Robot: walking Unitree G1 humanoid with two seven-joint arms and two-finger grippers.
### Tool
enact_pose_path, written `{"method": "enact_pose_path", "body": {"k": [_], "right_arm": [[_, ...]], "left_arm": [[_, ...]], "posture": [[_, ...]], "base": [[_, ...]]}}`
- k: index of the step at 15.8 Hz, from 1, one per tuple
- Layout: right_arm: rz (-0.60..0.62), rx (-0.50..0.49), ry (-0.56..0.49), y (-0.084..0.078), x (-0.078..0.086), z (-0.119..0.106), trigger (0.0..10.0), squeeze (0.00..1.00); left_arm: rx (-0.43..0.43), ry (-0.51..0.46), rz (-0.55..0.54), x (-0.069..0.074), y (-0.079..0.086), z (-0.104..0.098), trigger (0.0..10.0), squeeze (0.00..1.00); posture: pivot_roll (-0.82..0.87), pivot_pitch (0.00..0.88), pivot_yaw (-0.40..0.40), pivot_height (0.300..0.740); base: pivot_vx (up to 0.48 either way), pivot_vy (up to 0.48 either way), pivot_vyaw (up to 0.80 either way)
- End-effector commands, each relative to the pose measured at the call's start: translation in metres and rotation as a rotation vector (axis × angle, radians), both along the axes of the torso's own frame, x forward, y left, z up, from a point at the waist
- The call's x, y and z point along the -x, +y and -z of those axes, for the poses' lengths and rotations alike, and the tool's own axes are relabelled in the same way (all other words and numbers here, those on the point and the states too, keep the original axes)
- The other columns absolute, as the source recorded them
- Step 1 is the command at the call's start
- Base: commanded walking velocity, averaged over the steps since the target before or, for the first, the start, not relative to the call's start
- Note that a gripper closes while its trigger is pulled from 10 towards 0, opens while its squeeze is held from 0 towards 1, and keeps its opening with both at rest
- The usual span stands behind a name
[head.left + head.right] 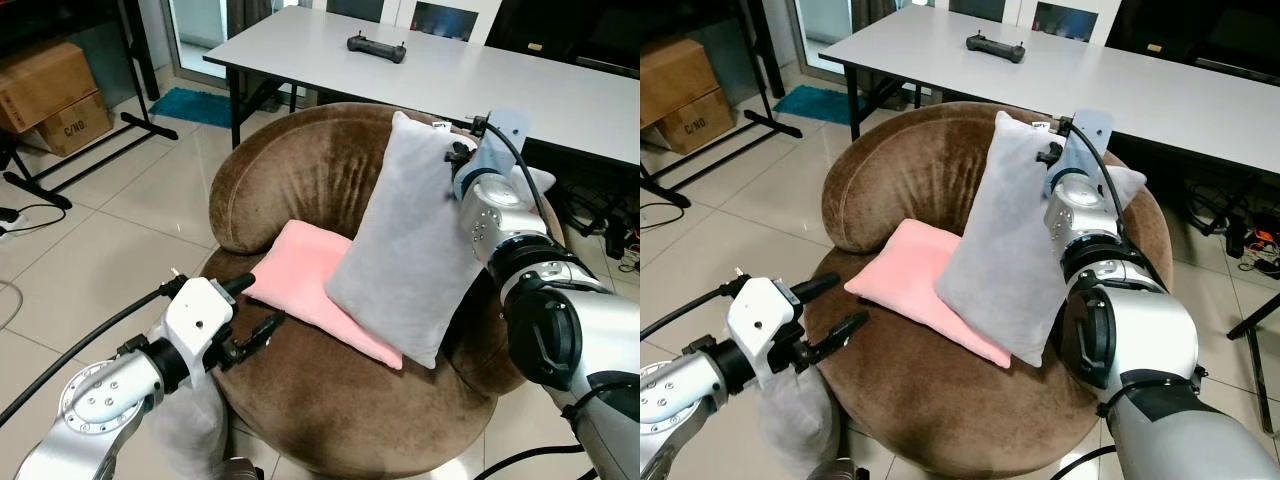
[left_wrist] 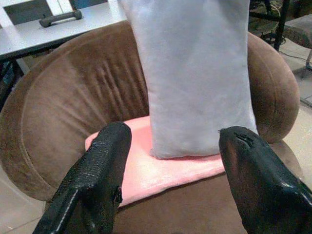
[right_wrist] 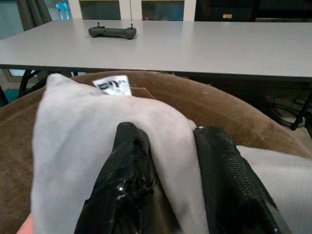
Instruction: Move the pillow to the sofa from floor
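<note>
At the far left of the eye views, cardboard boxes [image 1: 45, 95] are seen on the tiled floor [image 1: 90, 250]. The left gripper [image 1: 255, 305] is held just before the front edge of the brown sofa [image 1: 290, 180], its jaws released with nothing between them. In the left wrist view the two fingers [image 2: 97, 170] are spread wide apart, framing the sofa seat. A pink cushion [image 1: 315, 285] lies flat on the seat. The grey pillow [image 1: 410, 240] stands tilted on the sofa, its lower edge resting on the pink cushion and its upper part leaning toward the backrest. A second grey cushion [image 1: 795, 415] is seen low beside the left arm, at the foot of the sofa. The right gripper [image 3: 168, 161] is clenched on the upper corner of the grey pillow; the right wrist view shows fabric pinched between the jaws and a white label [image 3: 113, 85] on the pillow edge. Behind the sofa, a grey table [image 1: 420, 65] carries a black controller [image 1: 376, 46].
</note>
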State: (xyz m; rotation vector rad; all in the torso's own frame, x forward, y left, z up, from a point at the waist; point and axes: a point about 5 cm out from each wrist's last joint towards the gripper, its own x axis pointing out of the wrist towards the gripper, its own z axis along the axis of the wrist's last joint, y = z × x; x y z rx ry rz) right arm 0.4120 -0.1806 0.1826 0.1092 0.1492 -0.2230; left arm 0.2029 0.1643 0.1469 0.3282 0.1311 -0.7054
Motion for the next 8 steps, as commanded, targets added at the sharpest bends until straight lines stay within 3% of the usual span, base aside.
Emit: {"method": "enact_pose_path", "body": {"k": [1, 4, 7, 8], "right_arm": [[0.010, 0.023, -0.055, -0.005, -0.004, -0.017, 10.0, 1.00], [0.003, 0.038, -0.103, -0.004, -0.005, -0.027, 10.0, 1.00], [-0.039, 0.001, -0.172, 0.001, -0.005, -0.030, 10.0, 1.00], [-0.067, -0.003, -0.184, 0.003, -0.004, -0.027, 10.0, 0.51]], "left_arm": [[-0.016, -0.017, -0.022, -0.006, 0.003, 0.000, 10.0, 0.00], [-0.035, -0.033, -0.100, -0.015, 0.010, 0.003, 10.0, 0.00], [0.030, -0.043, -0.146, -0.022, 0.004, 0.005, 10.0, 0.00], [0.036, -0.045, -0.177, -0.024, 0.003, 0.007, 10.0, 0.00]], "posture": [[0.23, 0.000, -0.094, 0.740], [0.23, 0.000, -0.090, 0.740], [0.19, 0.000, -0.076, 0.740], [0.19, 0.000, -0.078, 0.740]], "base": [[0.000, 0.000, 0.00], [0.000, 0.000, 0.00], [0.000, 0.000, 0.00], [0.000, 0.000, 0.00]]}}
